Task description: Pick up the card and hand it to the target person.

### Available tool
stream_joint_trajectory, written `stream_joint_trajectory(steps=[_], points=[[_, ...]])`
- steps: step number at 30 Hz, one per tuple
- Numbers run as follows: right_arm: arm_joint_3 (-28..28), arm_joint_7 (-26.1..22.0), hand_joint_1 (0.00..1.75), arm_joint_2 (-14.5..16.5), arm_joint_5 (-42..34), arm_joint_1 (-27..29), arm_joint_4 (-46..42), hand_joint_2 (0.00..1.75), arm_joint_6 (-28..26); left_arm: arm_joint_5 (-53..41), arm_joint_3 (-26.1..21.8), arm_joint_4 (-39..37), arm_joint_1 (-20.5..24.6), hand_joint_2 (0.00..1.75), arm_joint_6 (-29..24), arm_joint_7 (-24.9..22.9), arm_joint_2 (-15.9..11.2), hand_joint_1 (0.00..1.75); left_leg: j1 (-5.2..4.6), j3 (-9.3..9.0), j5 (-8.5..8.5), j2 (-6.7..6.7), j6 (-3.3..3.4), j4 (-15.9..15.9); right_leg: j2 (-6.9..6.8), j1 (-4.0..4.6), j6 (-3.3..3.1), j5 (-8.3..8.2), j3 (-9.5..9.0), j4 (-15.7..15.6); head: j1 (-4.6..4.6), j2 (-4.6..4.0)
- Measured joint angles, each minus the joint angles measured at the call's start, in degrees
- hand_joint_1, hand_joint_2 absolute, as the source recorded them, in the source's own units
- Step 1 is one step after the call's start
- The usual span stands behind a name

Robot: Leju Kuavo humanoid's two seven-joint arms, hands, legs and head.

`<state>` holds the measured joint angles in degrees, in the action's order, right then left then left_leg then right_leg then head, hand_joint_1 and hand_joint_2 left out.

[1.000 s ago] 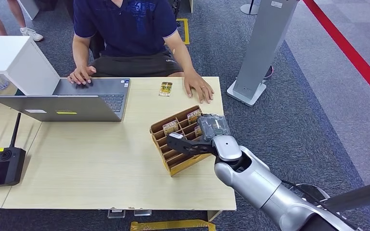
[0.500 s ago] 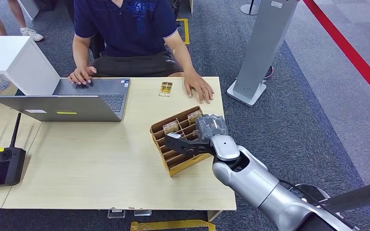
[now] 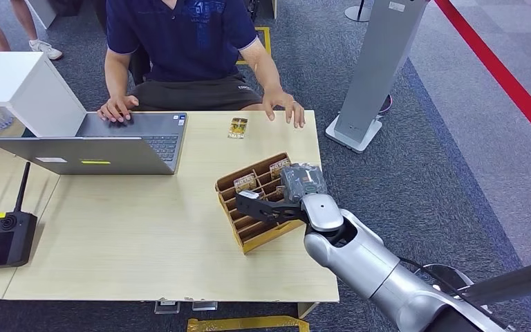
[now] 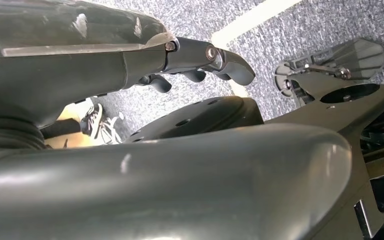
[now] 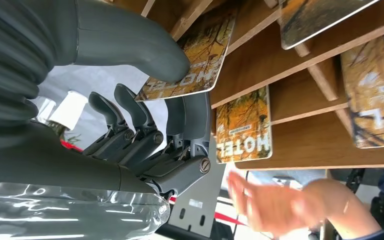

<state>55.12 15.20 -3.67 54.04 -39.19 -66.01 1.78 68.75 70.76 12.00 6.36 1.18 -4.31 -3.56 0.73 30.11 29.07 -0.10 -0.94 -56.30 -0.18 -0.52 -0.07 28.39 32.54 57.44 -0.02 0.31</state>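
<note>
Currently the card point(image 5: 195, 60), orange with HOTEL print, is pinched between the right hand's point(image 3: 271, 206) thumb and fingers point(image 5: 190, 117), partly out of its slot in the wooden card rack point(image 3: 256, 200). Other cards point(image 5: 243, 127) sit in neighbouring slots. Rack stands on the worktop point(image 3: 145, 228); a loose card point(image 3: 238, 127) and the person's hand point(image 3: 285, 109) lie beyond the rack. Left hand point(image 4: 200, 60) hangs over carpet, fingers curled, holding nothing.
</note>
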Motion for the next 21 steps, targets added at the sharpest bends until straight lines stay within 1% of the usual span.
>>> stream_joint_trajectory(steps=[5,12,17,21], points=[[-0.40,1.91,1.57,-0.27,1.70,-1.40,-2.85,1.75,0.43,-0.05,0.12,-0.01,-0.01,0.00,-0.02,-0.08,0.00,0.00,0.00,0.00,0.00,0.00,0.00,0.00,0.02,0.00,0.00,-0.01,0.02,0.01,0.00,0.00],[-1.73,3.24,1.57,-0.46,2.04,-7.49,-7.88,1.75,1.24,-0.23,0.26,-0.01,-0.02,0.00,-0.35,-0.16,0.00,0.00,0.00,0.01,0.00,0.01,0.00,-0.01,0.02,0.00,0.00,-0.01,0.01,0.01,0.00,0.00],[-1.89,3.02,1.57,0.44,0.52,-13.16,-8.05,1.75,0.09,-0.22,0.32,0.00,0.01,0.00,-0.50,-0.30,0.00,0.00,0.00,0.02,-0.01,0.00,0.00,-0.01,0.01,0.00,0.00,-0.01,0.01,0.02,0.00,0.00],[-1.78,1.46,1.57,2.12,-0.73,-15.77,-5.34,1.75,-2.52,-0.15,0.34,0.00,0.06,0.00,-0.74,-0.73,0.00,0.00,0.00,0.04,-0.01,0.00,0.00,0.00,0.00,0.00,0.00,-0.01,0.02,0.02,0.00,0.00]])
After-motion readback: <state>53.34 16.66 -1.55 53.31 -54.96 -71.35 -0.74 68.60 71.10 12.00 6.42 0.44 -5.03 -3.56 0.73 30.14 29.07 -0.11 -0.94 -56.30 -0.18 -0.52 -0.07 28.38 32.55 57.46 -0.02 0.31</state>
